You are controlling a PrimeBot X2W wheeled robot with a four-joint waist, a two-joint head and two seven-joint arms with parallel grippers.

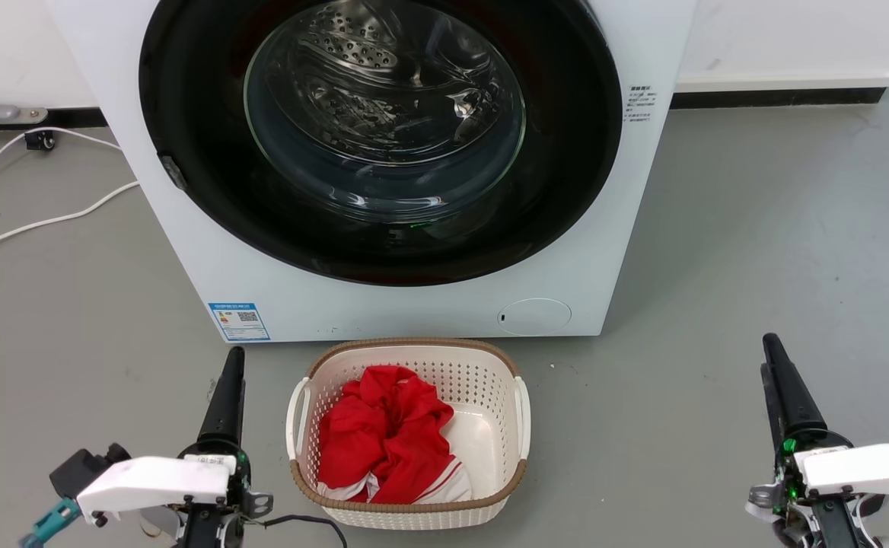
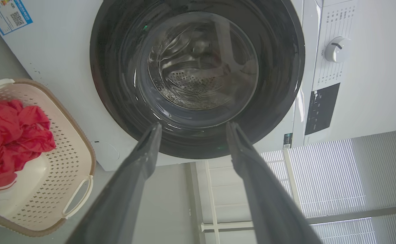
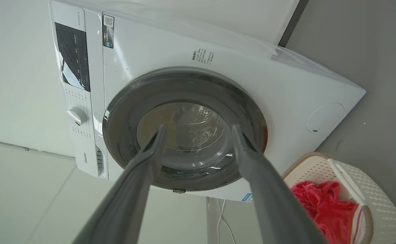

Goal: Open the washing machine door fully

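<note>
The white washing machine (image 1: 208,266) stands straight ahead in the head view. Its washing machine door (image 1: 193,114), a glossy black disc with a clear glass bowl, lies shut and flush against the front. A small grey tab (image 1: 173,171) sits on the door's left edge. My left gripper (image 1: 234,359) hangs low at the left and my right gripper (image 1: 770,346) low at the right, both well short of the machine. In the left wrist view the left gripper (image 2: 193,126) is open and empty, aimed at the door (image 2: 116,84). The right gripper (image 3: 198,128) is likewise open before the door (image 3: 184,84).
A cream perforated basket (image 1: 414,346) holding red cloth (image 1: 383,434) stands on the grey floor right in front of the machine, between my two arms. White cables (image 1: 33,221) trail over the floor at the left. A white wall runs behind the machine.
</note>
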